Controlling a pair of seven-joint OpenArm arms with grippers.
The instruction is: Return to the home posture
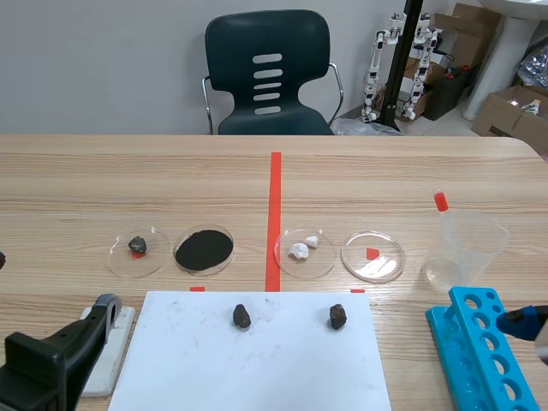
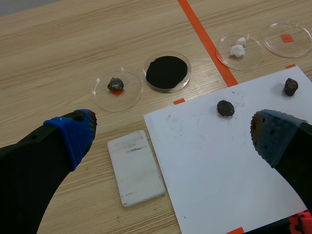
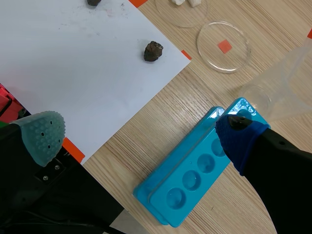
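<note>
At the counter [image 1: 86, 171] near edge, left jaws and right jaws gape empty; retract slowly, clearing the blue rack [image 3: 190, 170].

a dark chair [image 1: 268, 73] stands behind the wooden table [image 1: 103, 180], before a grey wall [image 1: 94, 60], cardboard boxes [image 1: 514, 107] at right.

Black left pincer [image 2: 173, 131] (blue dotted pad [image 2: 78, 130])

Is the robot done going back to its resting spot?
Looks almost done. The left hand and right hand are open and empty, low by the table's near edge, the right one above the blue rack. Nothing is in hand. What is left, if anything, is small settling I cannot judge.
</note>
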